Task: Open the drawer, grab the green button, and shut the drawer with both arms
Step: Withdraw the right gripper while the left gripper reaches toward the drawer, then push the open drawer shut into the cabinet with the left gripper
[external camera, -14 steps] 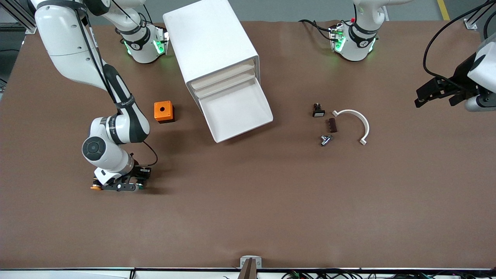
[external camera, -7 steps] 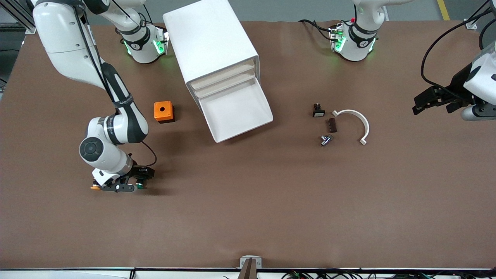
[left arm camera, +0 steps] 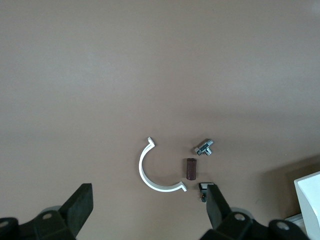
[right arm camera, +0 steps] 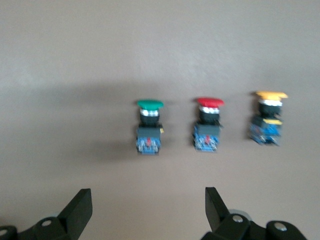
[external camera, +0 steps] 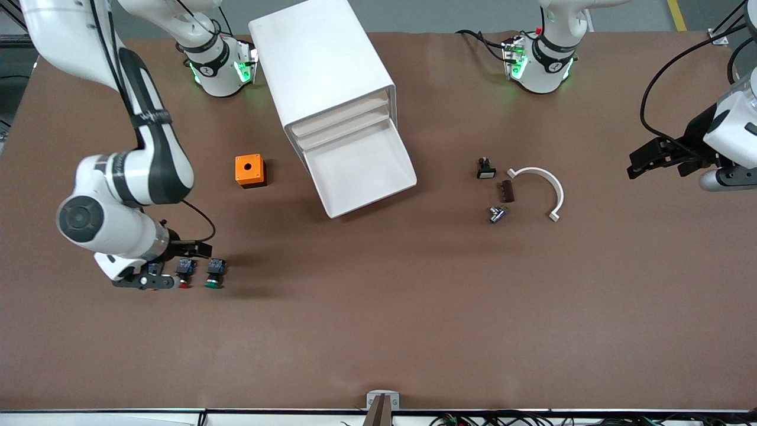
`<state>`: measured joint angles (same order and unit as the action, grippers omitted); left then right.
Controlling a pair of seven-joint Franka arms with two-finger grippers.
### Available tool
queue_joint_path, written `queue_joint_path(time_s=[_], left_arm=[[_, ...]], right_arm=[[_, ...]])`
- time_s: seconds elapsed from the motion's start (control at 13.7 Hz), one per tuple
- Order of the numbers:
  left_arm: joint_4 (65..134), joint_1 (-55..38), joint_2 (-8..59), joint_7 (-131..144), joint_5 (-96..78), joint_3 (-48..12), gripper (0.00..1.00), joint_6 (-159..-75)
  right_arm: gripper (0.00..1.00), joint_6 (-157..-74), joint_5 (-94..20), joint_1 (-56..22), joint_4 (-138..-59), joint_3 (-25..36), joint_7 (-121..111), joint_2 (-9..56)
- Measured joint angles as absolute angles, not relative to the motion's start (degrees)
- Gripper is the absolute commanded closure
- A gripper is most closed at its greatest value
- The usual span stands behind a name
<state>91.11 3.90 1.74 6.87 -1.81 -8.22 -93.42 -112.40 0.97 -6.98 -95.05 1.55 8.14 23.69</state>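
No readable writing anywhere. The right gripper (external camera: 155, 273) is hanging wide open and holding nothing, just over three buttons sitting in a row on the table: the green button (right arm camera: 149, 126), a red one (right arm camera: 208, 123) and a yellow one (right arm camera: 269, 116). The left gripper (external camera: 661, 155) is waiting, spread wide and empty too. One drawer (external camera: 362, 171) is sticking out of the cabinet (external camera: 322, 65).

High front camera facing the arms; wrist cameras looking straight down (each close-up repeated in front view).
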Motion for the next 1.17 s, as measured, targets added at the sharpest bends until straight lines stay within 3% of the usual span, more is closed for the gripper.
queue_joint_path(time_s=[0.22,0.36,0.8,1.17], left_arm=[[91.3,3.0,3.1,8.3,-2.1,-9.3,0.0,-93.9],[91.6,0.8,6.4,14.4,-2.2,-10.7,0.0,-96.7],[91.7,-9.5,17.3,31.7,-2.2,-11.7,0.0,-106.0],[91.6,-18.4,24.1,46.6,-2.2,-11.7,0.0,-114.3]], right_arm=[[0.0,-99.6,1.0,-4.1,-89.8,1.6,5.7,20.1],[0.0,-95.6,1.0,-1.6,-87.8,1.7,4.3,18.0],[0.0,-90.7,0.9,-0.4,-87.2,1.0,3.7,11.1],[0.0,-90.7,0.9,-0.5,-87.3,0.7,3.7,10.8]])
